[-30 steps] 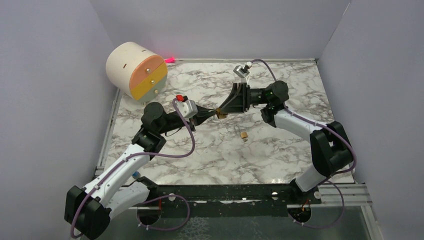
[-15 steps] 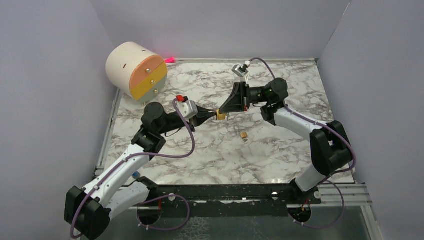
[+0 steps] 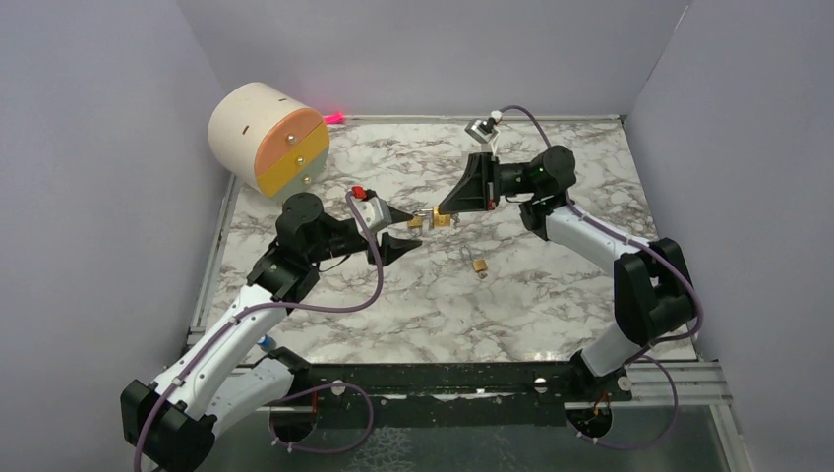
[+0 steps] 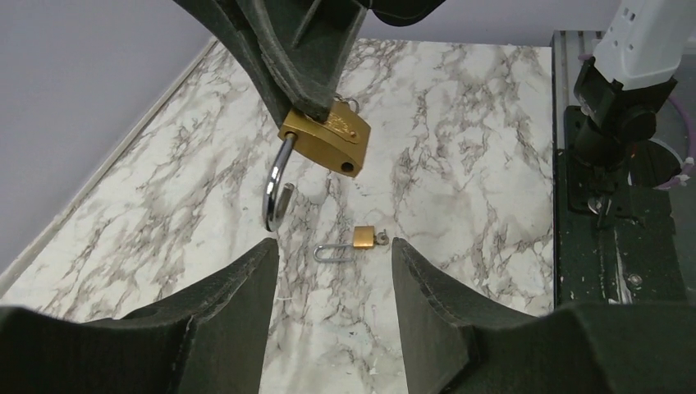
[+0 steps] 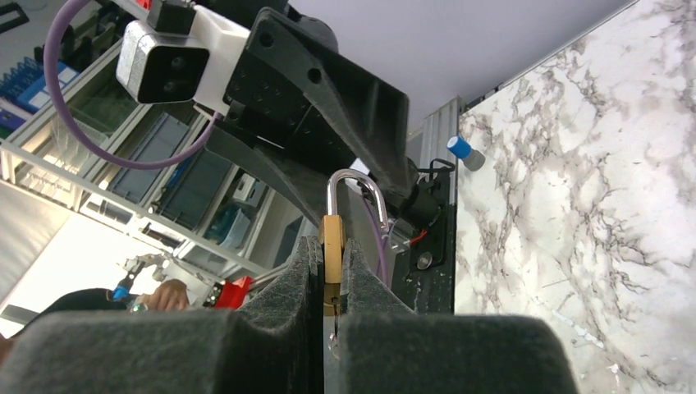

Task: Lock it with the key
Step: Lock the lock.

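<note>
Small padlock (image 3: 480, 265) on marble table (image 3: 492, 324)

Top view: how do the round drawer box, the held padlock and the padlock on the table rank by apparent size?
1. round drawer box
2. held padlock, slightly larger-looking, but it is raised nearer the camera, so this is unsure
3. padlock on the table

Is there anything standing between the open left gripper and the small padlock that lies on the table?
Nothing visible does. In the left wrist view the small padlock lies on bare marble straight ahead of the open left gripper. The bigger padlock, pinched in the right gripper, seems to hang above that path, not in it.
</note>
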You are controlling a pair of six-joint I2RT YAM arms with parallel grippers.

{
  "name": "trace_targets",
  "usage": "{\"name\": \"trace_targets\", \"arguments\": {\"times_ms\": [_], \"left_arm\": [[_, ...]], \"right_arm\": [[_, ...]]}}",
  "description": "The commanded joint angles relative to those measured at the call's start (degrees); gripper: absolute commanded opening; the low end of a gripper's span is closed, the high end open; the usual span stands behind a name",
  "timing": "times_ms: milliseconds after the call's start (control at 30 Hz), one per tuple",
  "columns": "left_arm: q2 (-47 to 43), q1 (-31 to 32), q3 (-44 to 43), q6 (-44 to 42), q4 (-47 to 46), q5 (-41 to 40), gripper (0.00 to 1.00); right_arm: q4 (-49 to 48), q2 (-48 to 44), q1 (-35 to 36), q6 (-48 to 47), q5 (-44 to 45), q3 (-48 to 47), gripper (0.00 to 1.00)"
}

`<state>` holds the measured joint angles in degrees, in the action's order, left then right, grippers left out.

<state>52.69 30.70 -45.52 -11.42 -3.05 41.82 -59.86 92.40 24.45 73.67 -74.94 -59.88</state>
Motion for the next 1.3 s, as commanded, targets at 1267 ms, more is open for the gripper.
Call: {"name": "trace_targets", "arguments": {"times_ms": [1267], "left_arm": [[10.1,-0.6,-11.3,-6.1,9.8,13.6,0.43]], "right_arm": [[19.2,-5.6,-1.0,-15.8,-2.7,-2.1,0.01]]}}
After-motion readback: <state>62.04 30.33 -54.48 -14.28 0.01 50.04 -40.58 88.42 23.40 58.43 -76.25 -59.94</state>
